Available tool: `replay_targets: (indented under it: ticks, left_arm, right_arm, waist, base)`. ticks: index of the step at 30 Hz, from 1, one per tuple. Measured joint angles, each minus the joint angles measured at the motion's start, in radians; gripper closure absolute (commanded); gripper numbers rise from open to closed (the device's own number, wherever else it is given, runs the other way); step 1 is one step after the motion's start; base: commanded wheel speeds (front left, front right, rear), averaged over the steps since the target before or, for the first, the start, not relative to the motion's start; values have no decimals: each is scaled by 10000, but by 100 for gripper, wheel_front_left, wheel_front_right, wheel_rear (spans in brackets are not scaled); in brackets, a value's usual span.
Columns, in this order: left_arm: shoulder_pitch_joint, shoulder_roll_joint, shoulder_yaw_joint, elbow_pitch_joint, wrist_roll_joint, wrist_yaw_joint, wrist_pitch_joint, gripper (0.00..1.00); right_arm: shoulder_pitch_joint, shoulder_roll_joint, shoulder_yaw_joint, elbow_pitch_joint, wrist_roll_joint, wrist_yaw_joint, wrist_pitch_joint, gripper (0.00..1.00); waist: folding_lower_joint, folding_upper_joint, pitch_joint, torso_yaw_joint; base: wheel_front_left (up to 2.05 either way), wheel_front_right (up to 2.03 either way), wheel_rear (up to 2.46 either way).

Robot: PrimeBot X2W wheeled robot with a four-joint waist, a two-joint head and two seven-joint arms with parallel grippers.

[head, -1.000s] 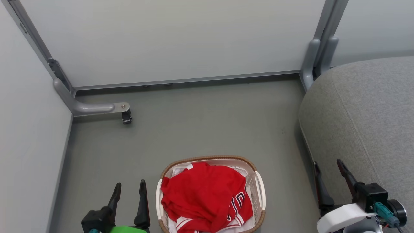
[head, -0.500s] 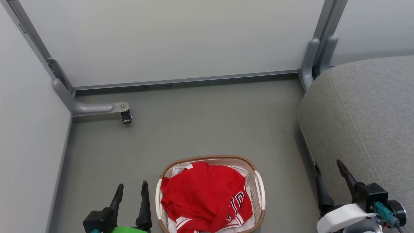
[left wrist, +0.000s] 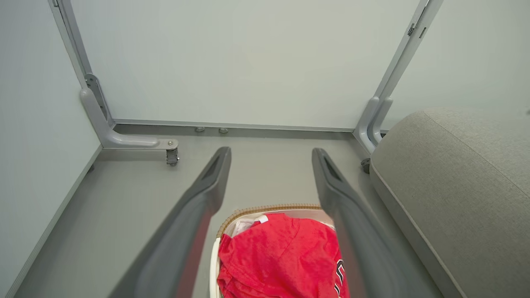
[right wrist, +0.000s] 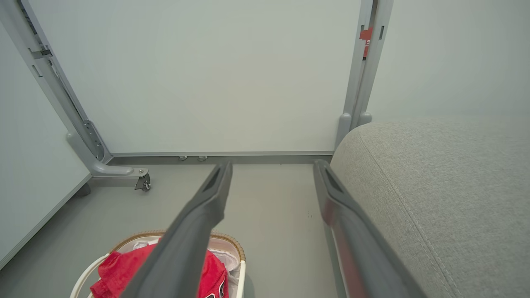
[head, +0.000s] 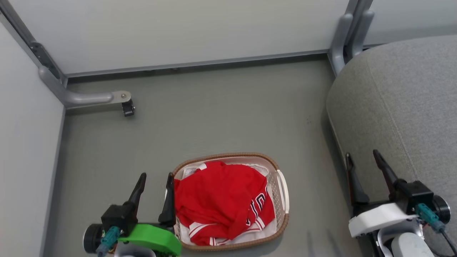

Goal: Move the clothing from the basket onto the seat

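1. Nothing's done yet as far as I can see. The red clothing (head: 221, 200) is all piled in the basket (head: 228, 156), which sits on the floor (head: 214, 114).
2. The seat (head: 400, 107) is off to the basket's right, and the part in view has no clothing on it.
3. Left jaws: spread open, holding nothing, with one finger right beside the basket's left rim.
4. Right jaws: also open and empty, down by the seat's near edge. Can't tell if they're touching it.
5. Still to do, I'd say: pretty much everything, meaning grab, lift, carry over and drop, likely more than once.
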Motion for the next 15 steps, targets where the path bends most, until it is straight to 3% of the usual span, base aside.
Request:
replay_targets:
  ticks: [7, 15]
  left_arm:
    - [-1657, -6, -397, 803, 464, -274, -15, 0]
    - [-3884, -6, -1047, 2863, 1016, -525, -15, 0]
  right_arm:
    - [-847, -2, -86, -268, -69, 2, 0, 0]
    - [-1970, -8, -86, -589, 10, 2, 0, 0]
  waist:
    - [0, 0, 1152, -299]
    - [0, 0, 2835, -749]
  base:
    - [0, 0, 0]
    - [0, 0, 0]
